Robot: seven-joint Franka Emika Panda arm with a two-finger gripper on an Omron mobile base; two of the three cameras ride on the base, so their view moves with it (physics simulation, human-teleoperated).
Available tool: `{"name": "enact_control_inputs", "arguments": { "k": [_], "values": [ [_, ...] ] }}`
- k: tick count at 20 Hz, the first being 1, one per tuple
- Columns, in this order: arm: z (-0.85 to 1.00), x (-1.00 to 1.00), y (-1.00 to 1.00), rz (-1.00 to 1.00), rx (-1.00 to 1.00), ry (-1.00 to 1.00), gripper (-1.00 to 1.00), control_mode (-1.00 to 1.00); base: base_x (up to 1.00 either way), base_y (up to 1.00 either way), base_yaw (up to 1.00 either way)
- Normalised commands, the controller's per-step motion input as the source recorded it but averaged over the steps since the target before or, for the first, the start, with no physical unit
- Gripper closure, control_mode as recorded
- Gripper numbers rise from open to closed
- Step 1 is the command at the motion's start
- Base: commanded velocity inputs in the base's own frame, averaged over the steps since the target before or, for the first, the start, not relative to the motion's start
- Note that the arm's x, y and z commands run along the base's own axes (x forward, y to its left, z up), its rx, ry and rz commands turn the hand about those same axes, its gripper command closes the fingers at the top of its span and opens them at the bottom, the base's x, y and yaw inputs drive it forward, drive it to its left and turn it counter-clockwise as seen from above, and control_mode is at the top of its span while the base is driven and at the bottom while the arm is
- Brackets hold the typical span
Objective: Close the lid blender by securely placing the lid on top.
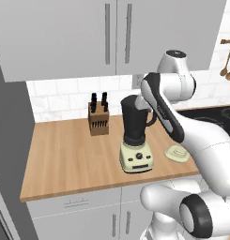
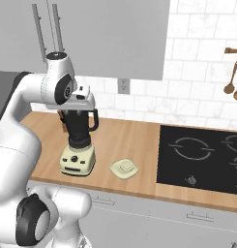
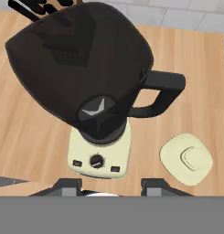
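Wooden tabletop (image 3: 31,137) carries the blender (image 3: 93,91) at centre frame, the lid (image 3: 186,158) lying lower right (jar mouth uncovered). Tool (image 3: 111,187) at bottom edge, fingers pressed together, holding nothing; white tiled wall (image 2: 197,63) behind.

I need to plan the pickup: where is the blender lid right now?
The lid lies flat on the wooden counter, just right of the blender base in the right base view, between it and the cooktop.

We see home kitchen: wooden table (image 1: 65,154) over grey cabinets (image 1: 79,211), white tile backsplash (image 2: 197,82), black cooktop (image 2: 202,155), knife block (image 1: 98,119), blender (image 1: 135,136), wooden spoons (image 2: 231,72) hanging on wall.
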Motion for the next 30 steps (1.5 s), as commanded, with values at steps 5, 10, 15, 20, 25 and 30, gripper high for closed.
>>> {"name": "enact_control_inputs", "arguments": {
  "k": [5, 10, 15, 20, 25, 30],
  "values": [
    [-0.06, 0.0, 0.0, 0.0, 0.0, -0.05, -1.0, -1.0, 0.0, 0.0, 0.0],
    [0.0, -0.17, -0.17, 0.0, 0.02, -0.03, -1.0, -1.0, 0.0, 0.0, 0.0],
    [0.0, -0.87, -0.98, 0.0, 0.19, -0.23, -1.0, -1.0, 0.0, 0.0, 0.0],
    [-0.01, -0.44, -1.0, 0.01, 0.1, -0.06, -1.0, -1.0, 0.0, 0.0, 0.0],
    [-0.06, -0.04, -0.85, 0.25, 0.01, -0.02, -1.0, -1.0, 0.0, 0.0, 0.0],
    [-0.1, 0.34, -0.24, 0.17, -0.06, 0.17, -1.0, -1.0, 0.0, 0.0, 0.0]
  ]
}}
